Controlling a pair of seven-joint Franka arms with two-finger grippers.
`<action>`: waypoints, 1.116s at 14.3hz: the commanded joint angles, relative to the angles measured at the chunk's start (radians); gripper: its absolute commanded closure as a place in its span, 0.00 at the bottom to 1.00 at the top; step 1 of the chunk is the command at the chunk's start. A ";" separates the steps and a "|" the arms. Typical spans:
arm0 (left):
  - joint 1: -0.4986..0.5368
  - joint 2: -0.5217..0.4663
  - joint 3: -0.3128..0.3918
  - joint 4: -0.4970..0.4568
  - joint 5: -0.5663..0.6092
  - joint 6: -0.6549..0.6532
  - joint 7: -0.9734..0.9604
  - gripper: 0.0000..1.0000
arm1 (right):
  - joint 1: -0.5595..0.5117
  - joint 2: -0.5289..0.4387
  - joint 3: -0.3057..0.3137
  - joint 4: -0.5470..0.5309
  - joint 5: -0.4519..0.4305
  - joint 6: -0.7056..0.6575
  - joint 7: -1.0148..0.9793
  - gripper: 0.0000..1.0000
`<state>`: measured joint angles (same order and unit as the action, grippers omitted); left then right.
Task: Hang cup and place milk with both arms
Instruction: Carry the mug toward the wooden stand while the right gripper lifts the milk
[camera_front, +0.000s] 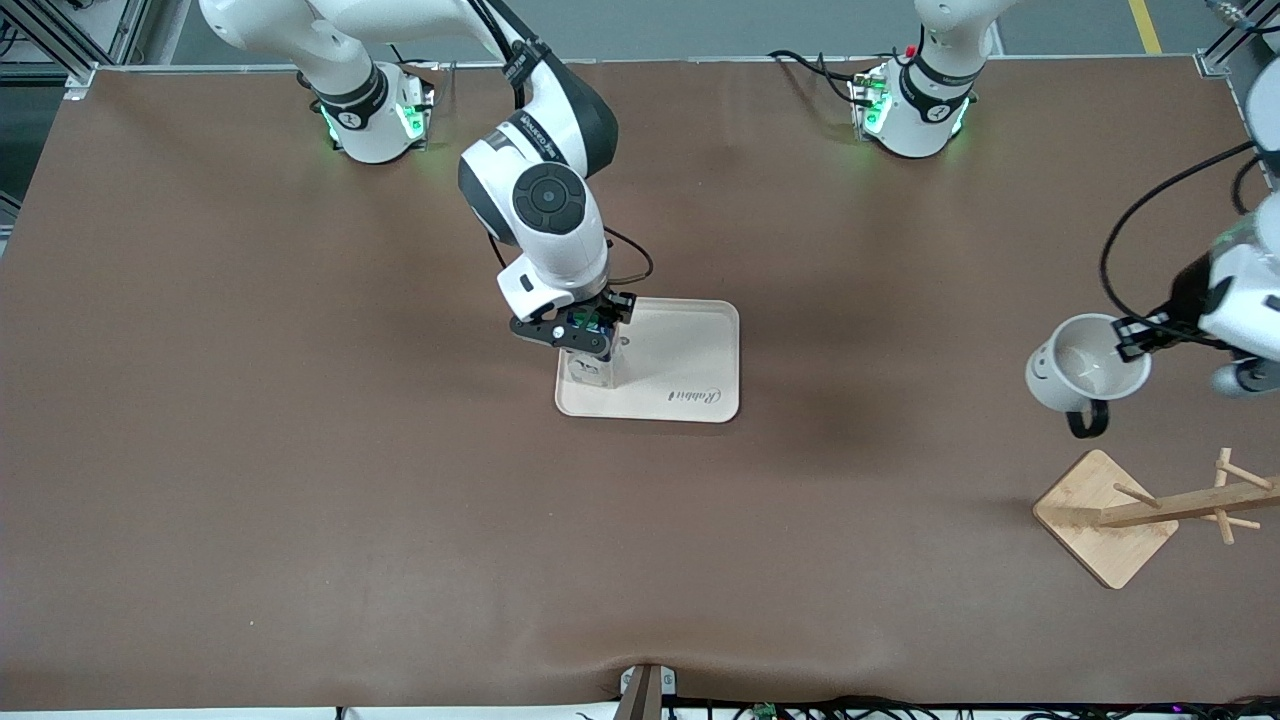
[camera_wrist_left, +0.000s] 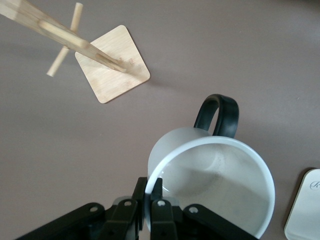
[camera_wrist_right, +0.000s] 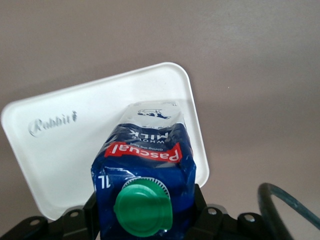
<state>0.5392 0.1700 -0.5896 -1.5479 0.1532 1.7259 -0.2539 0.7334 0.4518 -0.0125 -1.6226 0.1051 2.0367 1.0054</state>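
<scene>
My left gripper (camera_front: 1132, 338) is shut on the rim of the white cup (camera_front: 1085, 367) and holds it in the air over the table at the left arm's end, above the wooden rack (camera_front: 1180, 508). In the left wrist view my gripper (camera_wrist_left: 150, 192) pinches the cup's rim (camera_wrist_left: 215, 187), with the black handle toward the rack (camera_wrist_left: 100, 55). My right gripper (camera_front: 590, 335) is closing on the dark-blue milk carton (camera_front: 588, 362), which stands on the pale tray (camera_front: 690, 385). The right wrist view shows the carton (camera_wrist_right: 145, 175), green cap up, between my gripper's (camera_wrist_right: 145, 210) fingers over the tray (camera_wrist_right: 65, 150).
The rack has a square wooden base (camera_front: 1105, 520) and a post with pegs (camera_front: 1225, 480), near the front camera at the left arm's end. The brown table (camera_front: 300, 450) spreads wide around the tray.
</scene>
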 joint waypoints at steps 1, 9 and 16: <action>0.065 0.032 -0.007 0.049 -0.043 -0.020 0.115 1.00 | -0.040 -0.007 -0.010 0.099 0.114 -0.082 0.047 1.00; 0.142 0.143 -0.007 0.115 -0.067 0.064 0.292 1.00 | -0.339 -0.151 -0.015 0.074 0.035 -0.395 -0.328 1.00; 0.173 0.198 -0.007 0.124 -0.081 0.171 0.349 1.00 | -0.738 -0.197 -0.015 -0.037 0.013 -0.385 -0.908 1.00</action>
<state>0.7041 0.3508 -0.5858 -1.4462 0.0933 1.8842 0.0770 0.0946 0.2754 -0.0521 -1.6254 0.1239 1.6376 0.2166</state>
